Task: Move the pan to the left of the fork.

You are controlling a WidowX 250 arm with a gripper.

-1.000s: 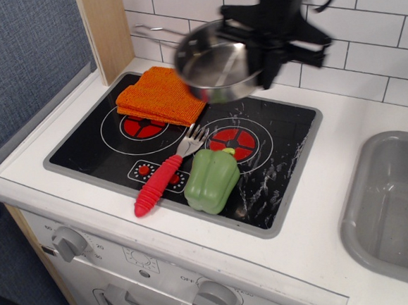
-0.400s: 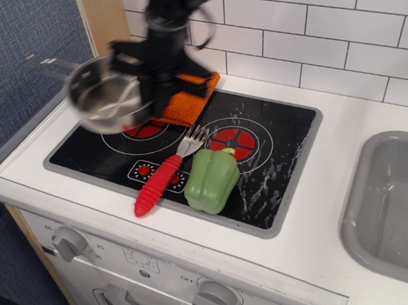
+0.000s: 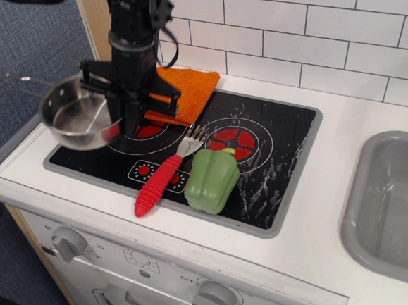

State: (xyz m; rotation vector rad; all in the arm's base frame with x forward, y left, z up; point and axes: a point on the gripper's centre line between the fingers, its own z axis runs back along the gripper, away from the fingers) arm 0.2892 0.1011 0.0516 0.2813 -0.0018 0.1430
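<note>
The shiny steel pan [image 3: 74, 117] hangs in the air above the left end of the black stove top [image 3: 275, 154], its wire handle pointing left. My gripper [image 3: 113, 111] is shut on the pan's right rim, with the black arm rising above it. The fork [image 3: 164, 171], with a red ribbed handle and silver tines, lies on the stove top to the right of the pan and below it in the picture. The pan is left of the fork and off the surface.
A green pepper [image 3: 212, 180] lies right next to the fork. An orange cloth [image 3: 185, 94] lies at the stove's back. A wooden post [image 3: 94, 20] stands at the back left. A grey sink [image 3: 399, 201] is at the right. The white counter edge runs along the front.
The gripper has carried the pan from above the stove's back middle leftwards and down to above the left end. The fork, pepper and cloth have not moved.
</note>
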